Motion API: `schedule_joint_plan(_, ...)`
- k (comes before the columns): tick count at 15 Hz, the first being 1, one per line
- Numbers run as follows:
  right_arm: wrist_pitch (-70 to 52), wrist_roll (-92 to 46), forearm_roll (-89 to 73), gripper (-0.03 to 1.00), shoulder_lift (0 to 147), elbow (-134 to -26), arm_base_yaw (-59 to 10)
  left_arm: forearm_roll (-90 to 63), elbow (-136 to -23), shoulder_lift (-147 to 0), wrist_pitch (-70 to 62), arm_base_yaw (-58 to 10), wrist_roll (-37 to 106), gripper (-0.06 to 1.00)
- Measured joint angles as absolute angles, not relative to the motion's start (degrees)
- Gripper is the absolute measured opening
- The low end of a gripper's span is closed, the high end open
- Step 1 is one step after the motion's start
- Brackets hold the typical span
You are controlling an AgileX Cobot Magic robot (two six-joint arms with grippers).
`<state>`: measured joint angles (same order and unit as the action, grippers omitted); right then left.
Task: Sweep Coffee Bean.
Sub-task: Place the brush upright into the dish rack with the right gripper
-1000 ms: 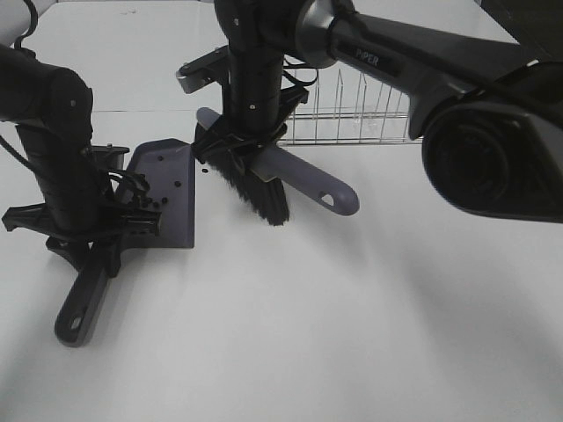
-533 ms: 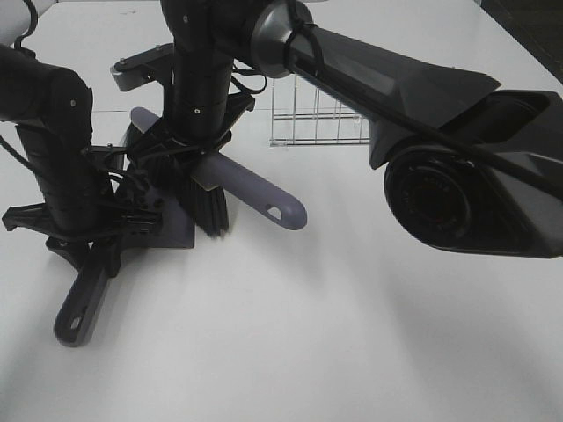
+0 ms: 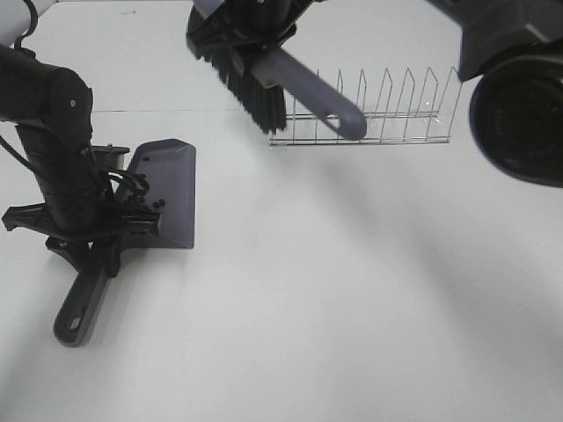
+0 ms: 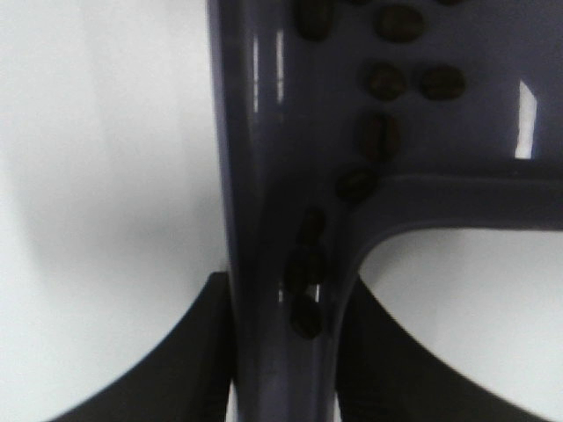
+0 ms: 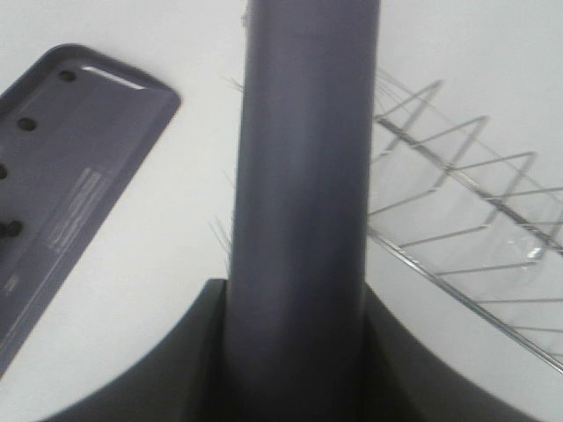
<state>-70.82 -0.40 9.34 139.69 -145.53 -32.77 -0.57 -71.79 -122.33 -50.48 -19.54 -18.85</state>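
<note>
Left tool (image 4: 286, 378): clenched on the dustpan (image 3: 167, 189) handle. Wrist cam shows a dark finger on each side of the handle, snug against it.
Dustpan: purple-grey, flat on the white table (image 3: 334, 290), left side of the high view. Blade faces the middle of the table and the handle runs back toward the near-left edge, w/ a hang hole at its end.
Coffee beans (image 3: 149, 207): in the dustpan, bunched at the back of the tray by the left tool. In the wrist cam approx. ten dark oval beans show, some on the tray floor and three or so lined up in the handle's groove, right btwn the fingers.
Dark dots on the tray nearer the blade: can't tell if beans or holes.
Right tool (image 5: 295, 378): grasping the brush (image 3: 308, 88) by its purple-grey handle, fingers tight on both sides.
Brush: up in the air at the top of the high view, off the table and well apart from the dustpan. Black bristles (image 3: 251, 83) point down, handle slants down to the right, hang hole at the tip.
Wire rack (image 3: 387, 114): thin metal, upright prongs, on the table at the back. The brush overlaps its left end in the high view.
</note>
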Motion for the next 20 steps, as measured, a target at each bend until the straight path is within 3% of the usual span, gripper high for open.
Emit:
schedule_joint_plan(3,-70.70,-0.46,9.74,0.29,132.01,-138.14,-26.30,-0.57,-71.79,-122.33,-50.48,-19.54,-18.79,0.26)
schedule_joint_plan(5,-70.70,-0.52,9.74,0.29,123.64,-125.71,-18.96,-0.57,-71.79,-122.33,-50.48,-19.54,-18.79,0.26)
schedule_joint_plan(11,-70.53,-1.09,6.30,0.29,116.83,-109.03,-3.78,-0.63,-71.79,-122.33,-50.48,-19.54,-18.68,0.26)
schedule_joint_plan(15,-70.82,-4.81,3.27,0.29,116.77,-100.78,-1.95,-0.63,-71.79,-122.33,-50.48,-19.54,-18.68,0.26)
schedule_joint_plan(20,-67.90,-3.27,4.47,0.29,119.29,-100.32,-1.95,-0.74,-71.79,-122.33,-50.48,-19.54,-18.16,0.26)
